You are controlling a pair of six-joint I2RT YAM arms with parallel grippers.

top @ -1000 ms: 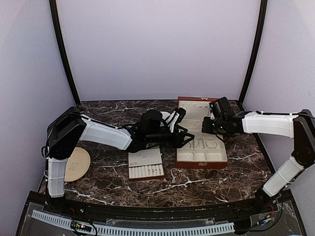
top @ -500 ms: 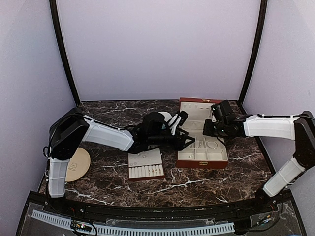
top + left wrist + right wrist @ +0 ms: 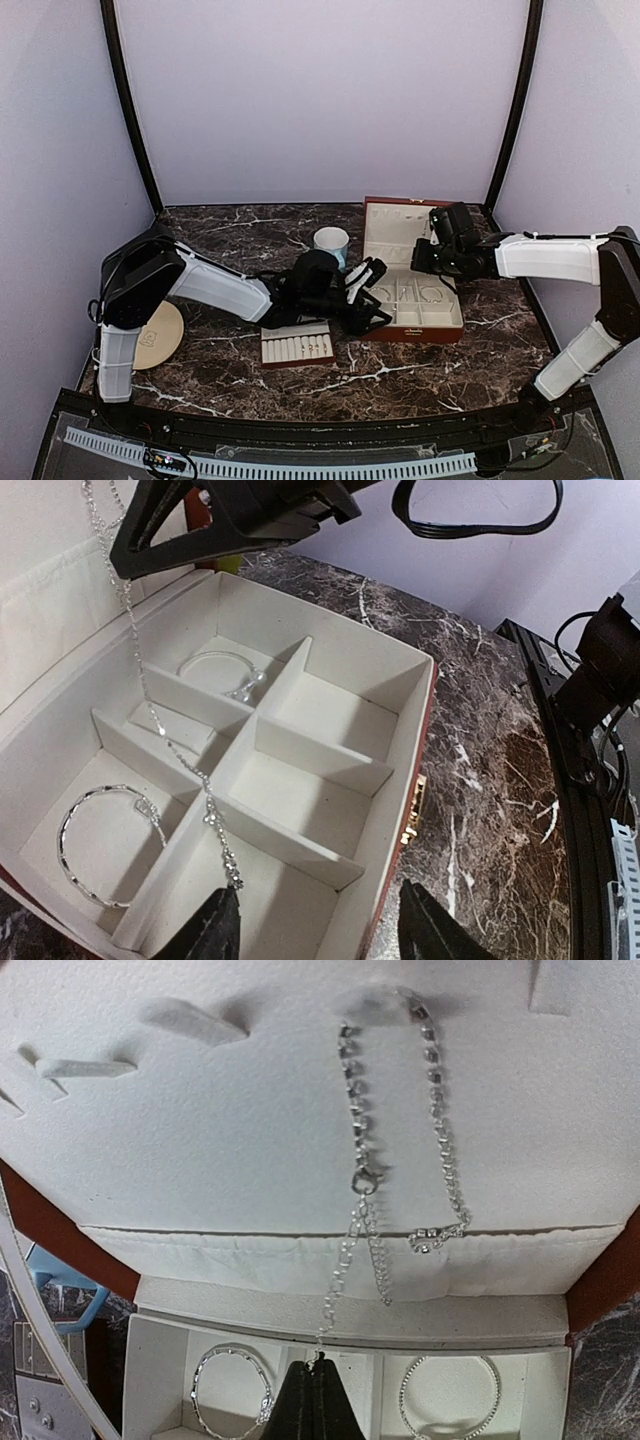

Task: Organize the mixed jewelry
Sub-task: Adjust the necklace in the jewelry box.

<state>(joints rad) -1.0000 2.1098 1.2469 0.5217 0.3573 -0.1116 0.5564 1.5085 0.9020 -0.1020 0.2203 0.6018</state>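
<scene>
Now right tool (image 3: pixel 312 1396) pinches chain (image 3: pixel 352 1090) hanging from lid (image 3: pixel 200 1150).

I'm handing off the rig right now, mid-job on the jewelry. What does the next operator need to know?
Right gripper: jaws shut on the chain, which loops over a hook on the box lid.
Left gripper: jaws open above the front of the box; the chain's tail ends beside one finger, not pinched.
Done: two bangles lie in separate compartments.
Left: probably release the chain once it hangs settled. The slotted tray holds things too small to judge.
</scene>
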